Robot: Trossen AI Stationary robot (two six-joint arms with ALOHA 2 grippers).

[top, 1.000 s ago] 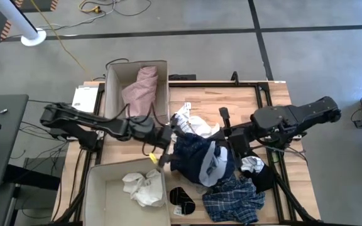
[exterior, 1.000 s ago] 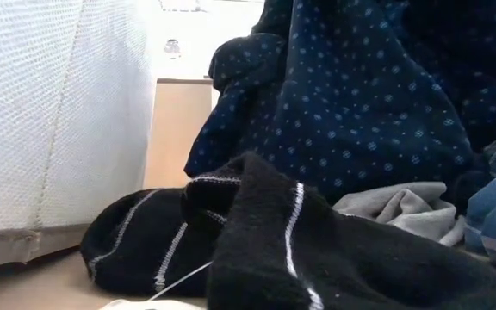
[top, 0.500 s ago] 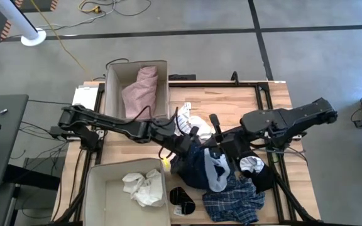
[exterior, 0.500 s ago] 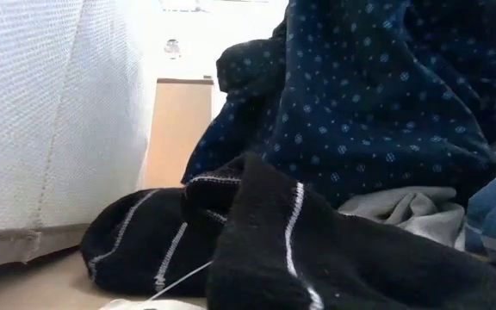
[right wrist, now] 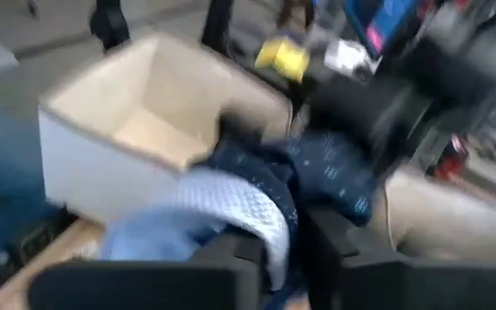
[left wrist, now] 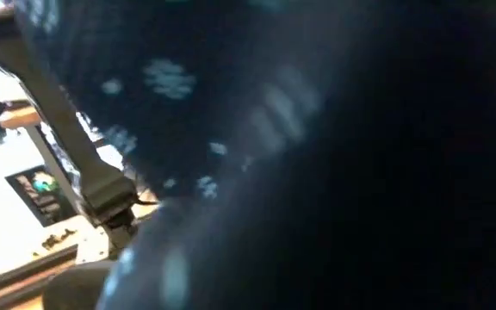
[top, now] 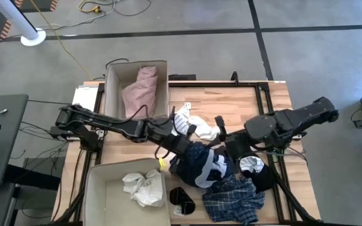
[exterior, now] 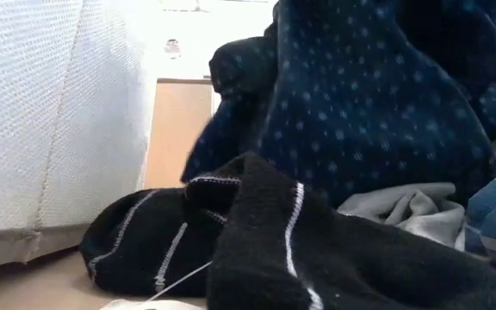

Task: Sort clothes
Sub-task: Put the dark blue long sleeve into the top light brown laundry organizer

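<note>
At mid-surface, the left hand (top: 182,145) pinches the navy dotted garment (top: 200,164); right hand (top: 226,145) state unclear. The low view shows the striped sock (exterior: 257,245).

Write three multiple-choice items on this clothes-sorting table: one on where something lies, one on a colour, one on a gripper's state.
1. Where does the pink garment lie?
A. In the far box
B. On the floor
C. Under the plaid garment

2. What colour is the dotted garment at the middle of the pile?
A. Red
B. Navy
C. Yellow

3. How does the left gripper stand?
A. Wide open above a box
B. Parked off the table
C. Shut on the dotted garment

Answers:
1 A, the pink garment lies inside the far box.
2 B, the dotted garment is navy with pale dots, beside the plaid garment.
3 C, the left gripper sits at the dotted cloth's edge, and its wrist view is filled with that cloth.
</note>
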